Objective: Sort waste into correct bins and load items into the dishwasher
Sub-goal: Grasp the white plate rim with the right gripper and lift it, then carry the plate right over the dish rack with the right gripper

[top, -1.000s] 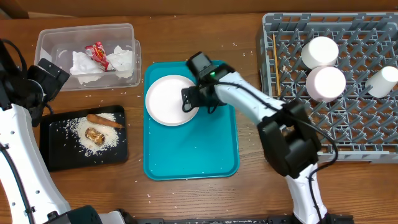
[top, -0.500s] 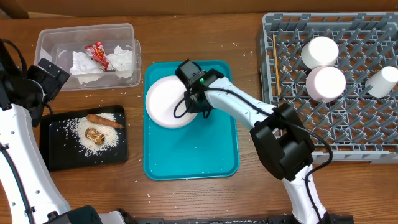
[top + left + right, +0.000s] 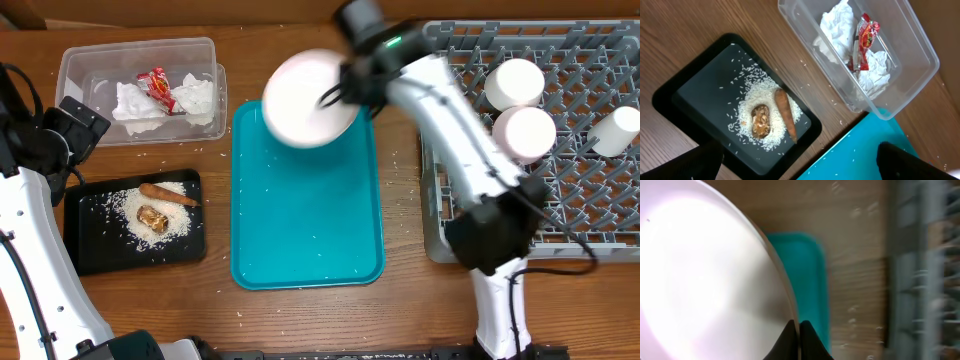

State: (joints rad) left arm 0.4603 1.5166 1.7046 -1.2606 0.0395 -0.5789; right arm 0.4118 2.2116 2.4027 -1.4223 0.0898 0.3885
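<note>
Overhead, the right gripper [image 3: 345,88] pinches shut on only the rim of the white plate [image 3: 303,98] above the teal tray [image 3: 305,220], near the dish rack [image 3: 590,200], so a swing could slip it loose; the left gripper [image 3: 800,165] gapes empty.

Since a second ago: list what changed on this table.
The right fingers shut on the rim of the white plate, lifted it off the teal tray and swung it toward the far edge and the dish rack. The left fingers stayed open and in place. The clear tub, the black tray and the white dishes in the rack did not move.
</note>
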